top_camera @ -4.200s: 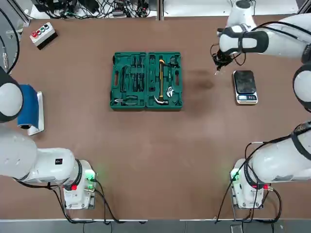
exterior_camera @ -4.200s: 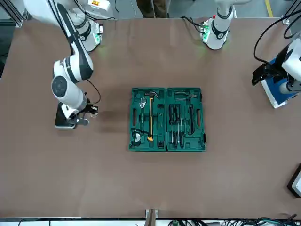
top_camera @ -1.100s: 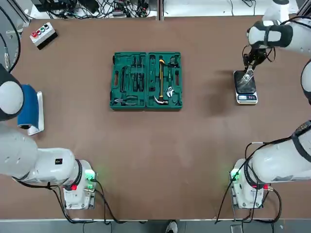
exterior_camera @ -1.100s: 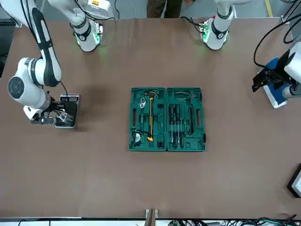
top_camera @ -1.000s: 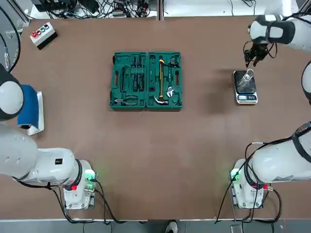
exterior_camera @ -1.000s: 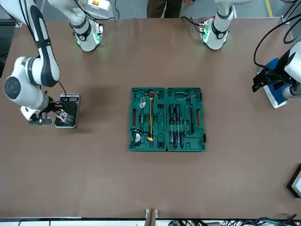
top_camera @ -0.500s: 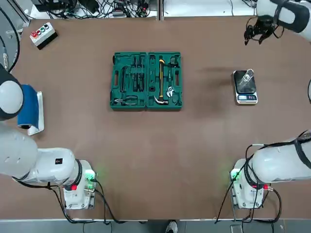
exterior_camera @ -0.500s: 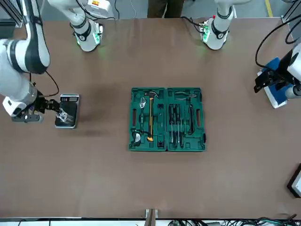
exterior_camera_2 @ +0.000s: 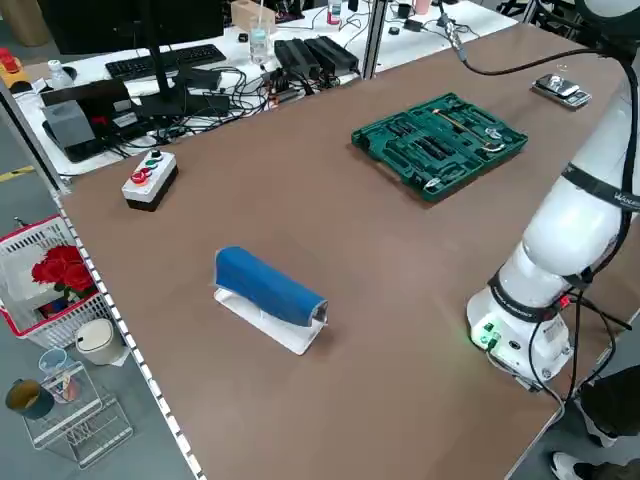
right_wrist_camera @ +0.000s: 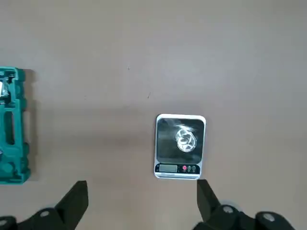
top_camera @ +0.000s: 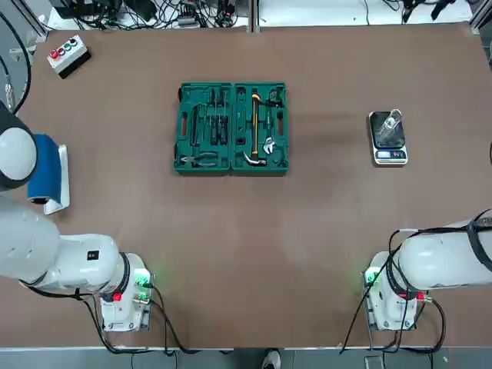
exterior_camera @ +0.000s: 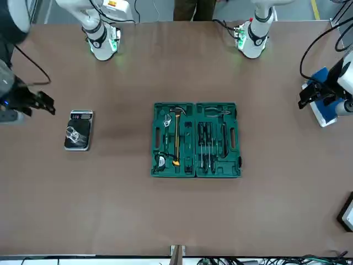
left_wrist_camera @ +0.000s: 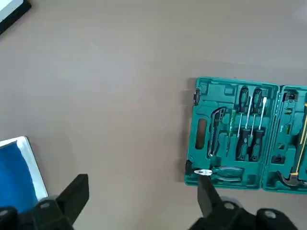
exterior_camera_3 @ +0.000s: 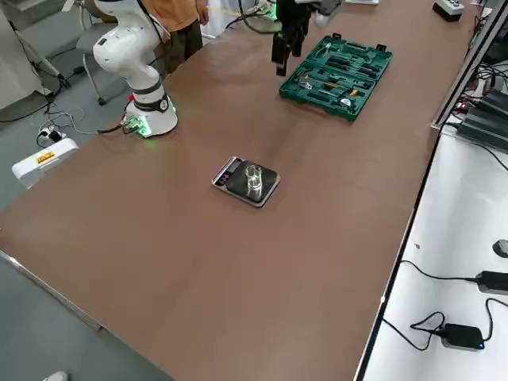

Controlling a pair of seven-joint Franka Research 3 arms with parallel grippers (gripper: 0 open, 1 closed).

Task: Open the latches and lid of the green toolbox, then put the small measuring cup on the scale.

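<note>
One cup (exterior_camera_3: 253, 178) upright on the scale (exterior_camera_3: 236, 186), toward the end away from the display strip; also seen from above (top_camera: 393, 120) on the scale (top_camera: 387, 138), near the counter's (top_camera: 246, 231) right side. Well apart from it, toolbox (top_camera: 232, 127) lying flat at mid-counter, fully opened, lid (top_camera: 204, 128) folded out beside the other half; screwdrivers and pliers in the lid's slots, yellow-handled hammer (top_camera: 254, 129) in the tray. Right hand (right_wrist_camera: 139, 203) raised high over the scale, fingers (right_wrist_camera: 74, 199) spread wide, holding nothing; in the front view (exterior_camera: 41, 102) out beyond the scale's side, clear of it. Left hand (left_wrist_camera: 144, 201) parked high over the counter's left part, fingers (left_wrist_camera: 76, 191) spread, empty. Blue block on a white base (top_camera: 50, 173) by the left edge. Button box (top_camera: 68, 54) at the far left corner. Cables and a keyboard past the far edge.
</note>
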